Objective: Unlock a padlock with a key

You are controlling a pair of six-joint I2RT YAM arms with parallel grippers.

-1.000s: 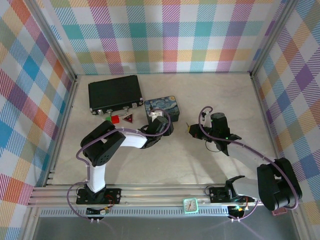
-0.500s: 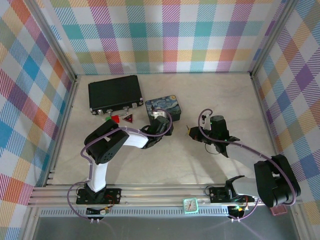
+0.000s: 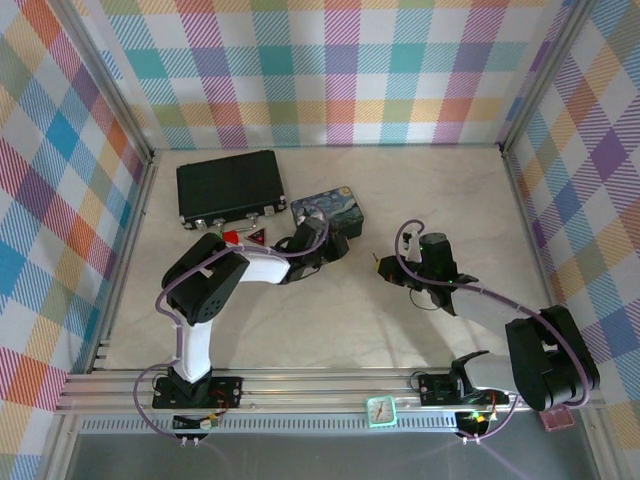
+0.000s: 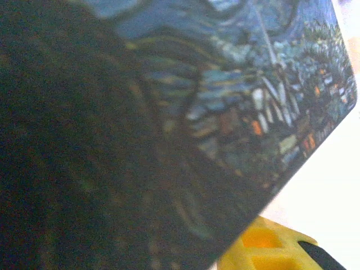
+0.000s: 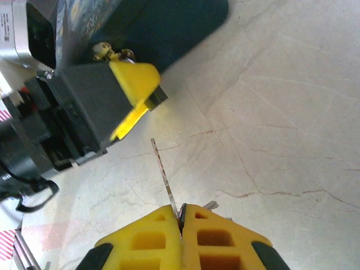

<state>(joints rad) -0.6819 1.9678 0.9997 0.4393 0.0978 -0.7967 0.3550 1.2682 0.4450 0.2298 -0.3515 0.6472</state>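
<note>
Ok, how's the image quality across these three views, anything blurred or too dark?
Left wrist: badly out of focus, its left half nearly black, the painted tin smeared. Right wrist: sharp and bright, the key crisp in the right gripper. Top external: evenly lit, soft shadows, no glare.

We see walls (image 3: 330, 70) on three sides covered in pastel plaid cloth, with slim metal posts (image 3: 533, 95) at the far corners. The desk (image 3: 330, 330) is a pale, faintly veined, marble-like surface under even light. An aluminium rail (image 3: 320, 385) runs along its near edge.
</note>
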